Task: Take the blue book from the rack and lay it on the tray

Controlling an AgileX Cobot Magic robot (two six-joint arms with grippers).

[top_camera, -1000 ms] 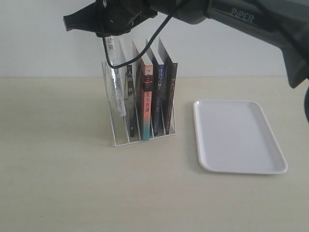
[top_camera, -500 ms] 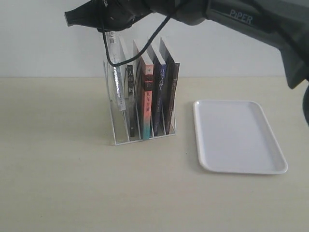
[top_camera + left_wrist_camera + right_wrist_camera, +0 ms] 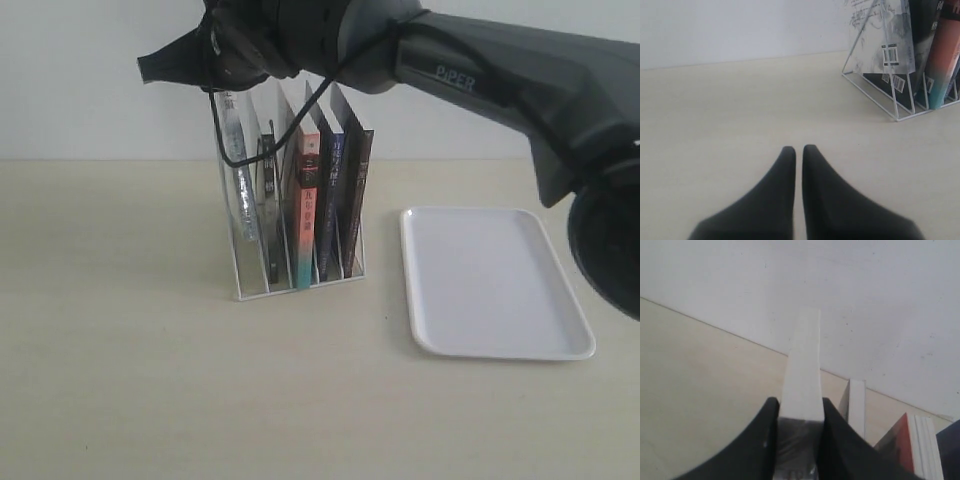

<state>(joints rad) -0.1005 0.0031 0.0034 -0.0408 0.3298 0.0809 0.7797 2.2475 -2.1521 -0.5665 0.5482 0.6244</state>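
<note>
Right claw [image 3: 235, 78]: clamped narrow on the top edge of a pale book [image 3: 240, 170]. In the right wrist view the claw [image 3: 798, 402] has one finger [image 3: 767, 425] on each side of the pale book's [image 3: 802, 365] white page edge, both touching it.

Pale book: in the rack's [image 3: 300, 282] end slot, the one farthest from the tray [image 3: 490, 340]. It is raised: its lower edge hangs above the rack's base, between the wires. It leans away from the tray at the top.

Rest of the rack, going toward the tray: black book [image 3: 268, 190], red-and-teal book [image 3: 305, 215], blue book [image 3: 333, 190], then one more dark book [image 3: 355, 195] in the slot nearest the tray. All four sit down in their slots.

Blue book: in the rack, second slot from the tray end, spine outward. The right claw is not touching it.

Tray: flat on the tabletop [image 3: 120, 380], beside the rack and apart from it.

Left claw [image 3: 796, 148]: shown only in the left wrist view. Fingers [image 3: 782, 185] are drawn together with a thin slit between them and grip nothing. It hangs over bare tabletop [image 3: 715, 130], well apart from the rack [image 3: 880, 102]; the pale book [image 3: 885, 35] shows its barcode on this side.
</note>
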